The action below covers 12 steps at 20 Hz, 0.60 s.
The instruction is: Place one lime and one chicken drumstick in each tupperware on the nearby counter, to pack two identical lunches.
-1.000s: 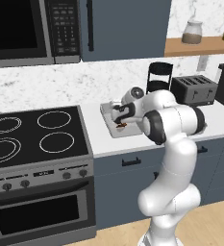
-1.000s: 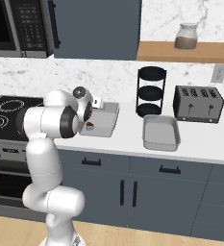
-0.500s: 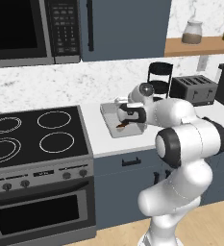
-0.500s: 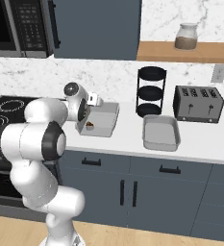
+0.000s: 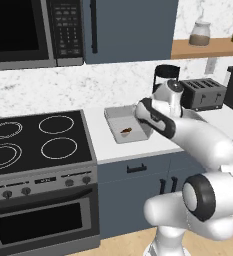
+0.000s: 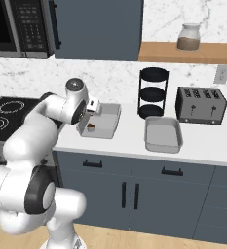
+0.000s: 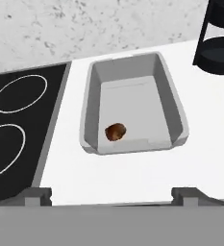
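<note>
Tupperware (image 7: 173,115) holds a drumstick (image 7: 115,131) — fingers (image 7: 36,194) spread wide, empty.

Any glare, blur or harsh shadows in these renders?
Hand view: soft, slightly blurred; tupperware evenly lit, drumstick a fuzzy brown blob. Left base view: sharp, no glare on the stove. Right base view: flat light, faint shadow inside the second tupperware.

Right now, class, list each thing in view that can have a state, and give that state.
Light-grey tupperware beside the stove: holds one brown drumstick, no lime.
Second light-grey tupperware near the toaster: empty.
Two-finger gripper: open, above the counter, holding nothing.
Dark slotted toaster: slots empty.
</note>
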### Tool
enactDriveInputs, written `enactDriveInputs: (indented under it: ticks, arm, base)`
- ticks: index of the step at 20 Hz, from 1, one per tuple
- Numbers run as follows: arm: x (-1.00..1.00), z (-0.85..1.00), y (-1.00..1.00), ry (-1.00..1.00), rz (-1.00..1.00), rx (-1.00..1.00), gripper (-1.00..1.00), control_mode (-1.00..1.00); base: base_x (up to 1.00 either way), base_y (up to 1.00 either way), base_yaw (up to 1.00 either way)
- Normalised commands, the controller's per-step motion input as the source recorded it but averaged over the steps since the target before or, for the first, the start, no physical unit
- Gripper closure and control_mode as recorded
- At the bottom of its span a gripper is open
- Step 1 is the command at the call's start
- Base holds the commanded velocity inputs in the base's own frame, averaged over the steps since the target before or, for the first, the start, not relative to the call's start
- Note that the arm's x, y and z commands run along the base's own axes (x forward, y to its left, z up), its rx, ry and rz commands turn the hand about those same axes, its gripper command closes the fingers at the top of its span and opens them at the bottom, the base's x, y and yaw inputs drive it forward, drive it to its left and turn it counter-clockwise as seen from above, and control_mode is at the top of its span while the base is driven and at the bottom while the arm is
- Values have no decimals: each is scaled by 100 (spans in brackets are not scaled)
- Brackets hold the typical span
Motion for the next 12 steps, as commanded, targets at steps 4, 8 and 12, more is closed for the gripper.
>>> enactDriveInputs:
  ticks: [4, 8, 12]
  arm:
    - [-100, 23, -21, 19, 17, -11, -100, -100]
    - [-100, 10, -20, 8, 12, -26, -100, -100]
    - [-100, 24, -7, 10, 10, -10, -100, -100]
  base:
    - [0, 0, 0]
    - [0, 0, 0]
    - [0, 0, 0]
